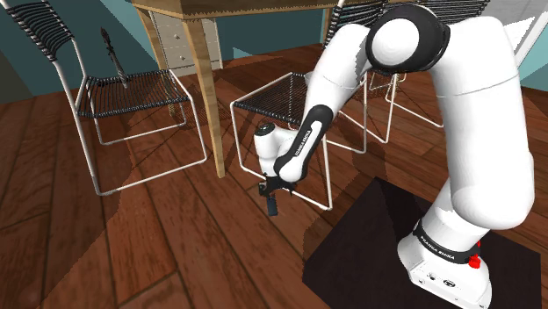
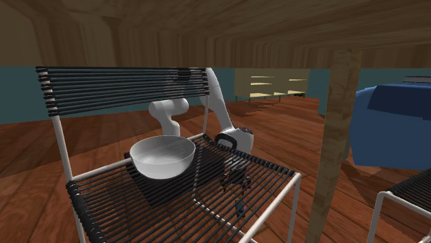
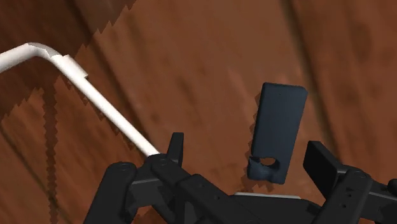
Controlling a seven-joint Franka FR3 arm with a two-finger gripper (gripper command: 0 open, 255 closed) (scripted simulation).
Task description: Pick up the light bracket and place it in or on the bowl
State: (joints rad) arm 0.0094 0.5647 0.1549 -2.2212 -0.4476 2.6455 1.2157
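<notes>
– Tool (image 3: 248, 156) fingers (image 3: 176, 149) sit nearest the wrist camera, black, rising from its near edge. How do they stand?

– Wide apart. The bracket (image 3: 278, 127) is between them, closer to one finger than the other. I see neither pad touching it, so nothing is held.

– Where is it, exactly?

– On the wooden floor (image 3: 191, 57), it seems, near a white tube (image 3: 95, 95) of a chair frame. It is drawn dark blue-grey, not light.

– How will it handle?

– My guess is a thin, stiff plate of little weight with smooth faces, so it may slip or swing in the grip. One end is bent and has a hole through it. I'd pinch across the narrow width, nearer the middle of the long flat part than the holed end, so it cannot pivot. It lies low, so the fingertips would have to go right down to the boards.

– What do the other views add?

– The wrist view gives the bracket's shape and the gap at each finger. The second exterior view gives the bowl (image 2: 162, 155), which is white and upright on a chair (image 2: 173, 207) seat strung with black cords. The tool shows through those cords, lower than the seat. The shoulder view gives the arm (image 1: 307, 140) bent down from its stand (image 1: 448, 263) to the floor beside a wire chair. So I judge the lift must clear the seat's edge before it reaches the bowl.
</notes>
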